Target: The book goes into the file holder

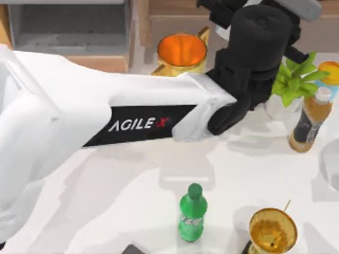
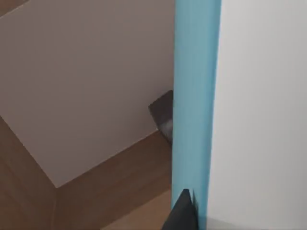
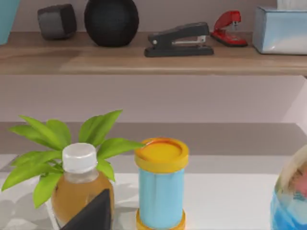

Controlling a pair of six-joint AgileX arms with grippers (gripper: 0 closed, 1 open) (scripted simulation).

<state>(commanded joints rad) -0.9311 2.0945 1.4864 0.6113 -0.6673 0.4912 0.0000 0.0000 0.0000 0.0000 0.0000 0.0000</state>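
Lighting flat and bright, rendered look, soft shadows only.
Top view was evenly lit from above; a pale shadow lay on the table near the centre, and the green bottle and tea bottle cast faint smears beside themselves. Gold cup at upper centre glowed orange inside, no hard glare. Left wrist view was flat, with the book close up as a smooth, unshaded band. Right wrist view was mildly soft, with a dim band under the shelf.
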